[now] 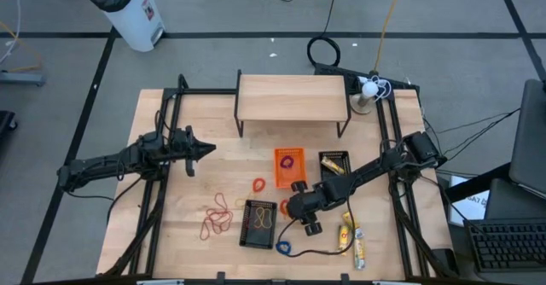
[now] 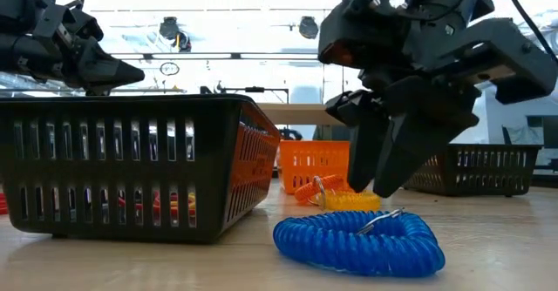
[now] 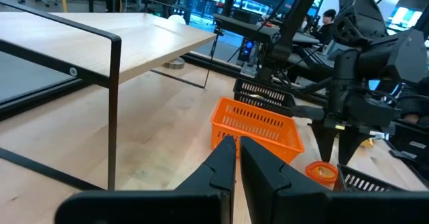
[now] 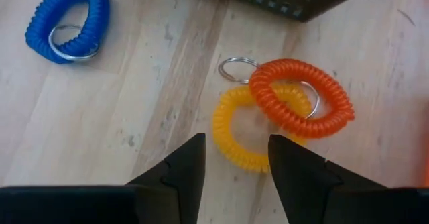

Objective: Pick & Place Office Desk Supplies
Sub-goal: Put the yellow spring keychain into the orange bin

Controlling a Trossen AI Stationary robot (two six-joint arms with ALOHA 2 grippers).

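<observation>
Right wrist view: right end effector (image 4: 234, 158) points down, fingers parted, empty, above the yellow coil (image 4: 234, 133) and orange coil (image 4: 301, 96).

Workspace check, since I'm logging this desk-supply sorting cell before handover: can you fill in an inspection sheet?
Surface: pale wooden tabletop, with a small wooden shelf at the back.
Job's things: orange coil key ring overlapping a yellow coil key ring; blue coil key ring apart; red rubber bands; yellow packets; orange basket; two black baskets.
Clutter: nothing seen.
Grippers: right gripper open, above the yellow and orange coils, holding nothing; left gripper shut, empty, at table's left.
Cables: black cable coil on floor.
Surroundings: white bin, keyboard.
</observation>
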